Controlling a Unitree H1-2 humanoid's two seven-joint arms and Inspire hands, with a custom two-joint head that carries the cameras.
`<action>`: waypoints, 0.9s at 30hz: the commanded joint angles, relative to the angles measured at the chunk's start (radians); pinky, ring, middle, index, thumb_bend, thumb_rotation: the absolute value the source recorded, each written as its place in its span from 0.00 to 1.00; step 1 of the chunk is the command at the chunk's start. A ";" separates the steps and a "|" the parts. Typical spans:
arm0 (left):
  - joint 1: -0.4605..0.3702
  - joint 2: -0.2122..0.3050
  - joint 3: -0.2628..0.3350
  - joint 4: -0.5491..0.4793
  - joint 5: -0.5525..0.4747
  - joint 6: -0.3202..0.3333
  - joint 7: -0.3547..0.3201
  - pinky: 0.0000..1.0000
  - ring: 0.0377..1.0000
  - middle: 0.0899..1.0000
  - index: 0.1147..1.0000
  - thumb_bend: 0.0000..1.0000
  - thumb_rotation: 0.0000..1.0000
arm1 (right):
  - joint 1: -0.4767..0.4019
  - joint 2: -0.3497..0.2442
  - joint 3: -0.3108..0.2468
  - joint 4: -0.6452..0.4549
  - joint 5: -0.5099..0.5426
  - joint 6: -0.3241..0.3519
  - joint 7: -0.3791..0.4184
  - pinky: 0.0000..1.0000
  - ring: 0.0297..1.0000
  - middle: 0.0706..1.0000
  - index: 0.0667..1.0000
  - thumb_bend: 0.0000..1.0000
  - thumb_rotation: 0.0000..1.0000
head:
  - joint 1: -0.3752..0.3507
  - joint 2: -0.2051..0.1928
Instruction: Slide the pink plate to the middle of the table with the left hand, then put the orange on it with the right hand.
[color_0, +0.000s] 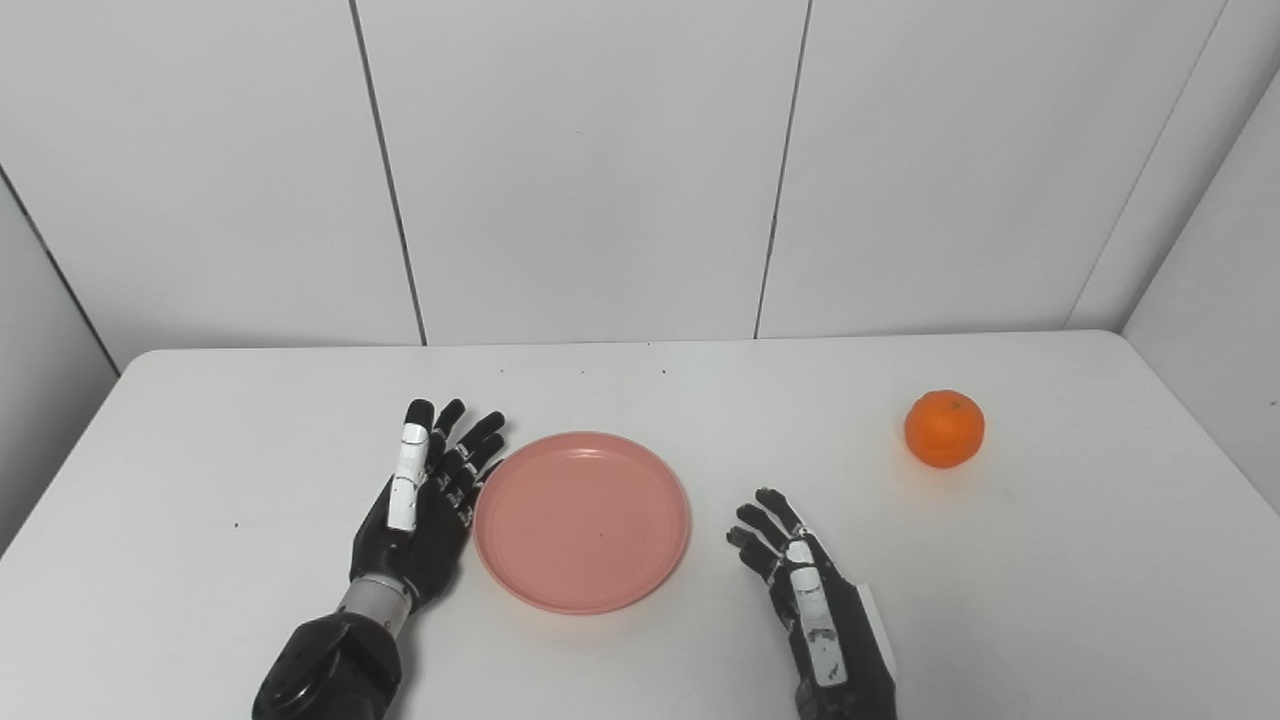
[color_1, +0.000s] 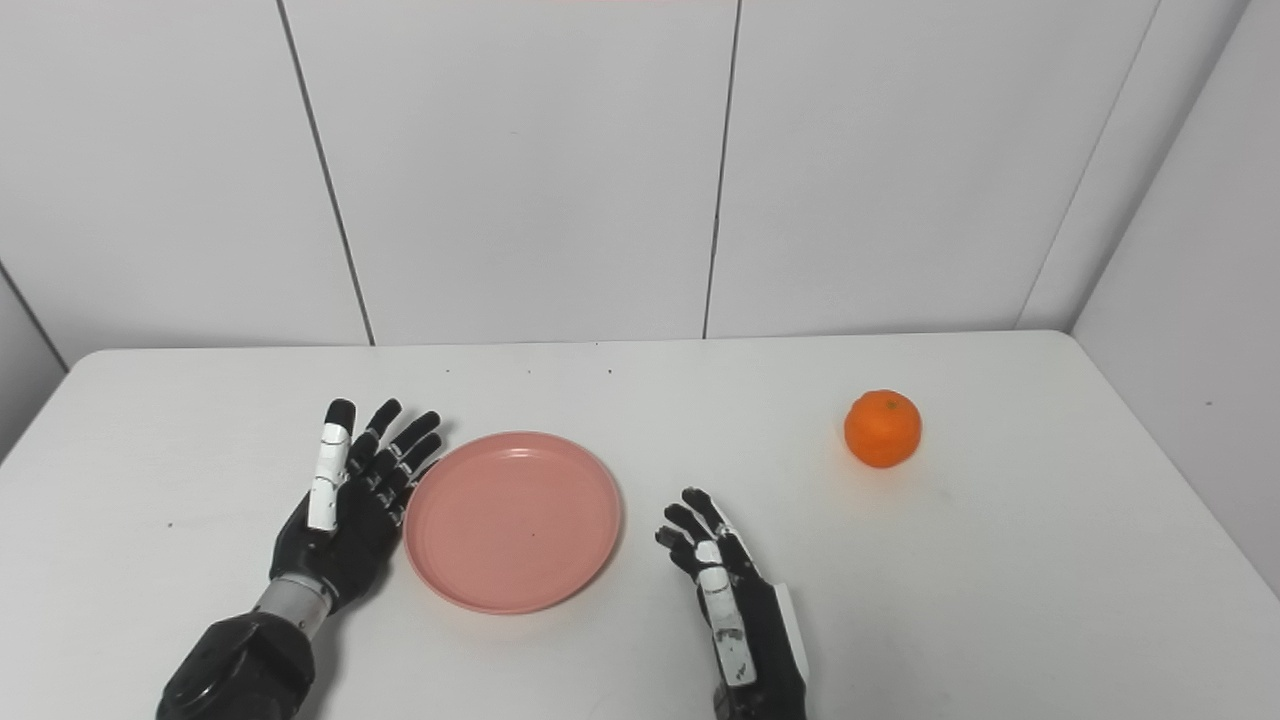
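Note:
The pink plate (color_0: 582, 520) lies flat on the white table (color_0: 640, 400), a little left of its middle. My left hand (color_0: 420, 500) is open, fingers straight and apart, with its palm side against the plate's left rim. The orange (color_0: 944, 428) sits alone on the table at the right. My right hand (color_0: 800, 590) is open and empty, resting near the front edge to the right of the plate and well short of the orange. The same scene shows in the right eye view, with the plate (color_1: 512, 520) and the orange (color_1: 882, 428).
White wall panels (color_0: 600, 170) stand behind the table's far edge. A side wall (color_0: 1210, 330) closes in along the table's right edge.

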 joint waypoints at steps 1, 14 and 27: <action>-0.036 -0.004 -0.009 -0.004 0.006 -0.012 -0.012 0.97 0.96 0.87 1.00 0.85 0.78 | 0.007 0.000 0.000 0.005 0.009 0.011 0.003 0.88 0.81 0.83 0.86 0.80 0.88 | -0.002 0.000; -0.037 0.021 0.017 0.049 -0.004 -0.030 -0.048 0.99 0.97 0.87 1.00 0.83 0.78 | -0.015 -0.015 -0.010 0.052 -0.051 -0.077 -0.016 0.86 0.80 0.84 0.90 0.75 0.88 | -0.015 -0.015; -0.054 0.036 0.069 0.100 -0.040 -0.020 -0.075 1.00 0.98 0.88 1.00 0.83 0.75 | -0.058 -0.053 0.023 -0.045 -0.251 -0.153 -0.052 0.85 0.79 0.83 0.87 0.79 0.84 | -0.094 -0.033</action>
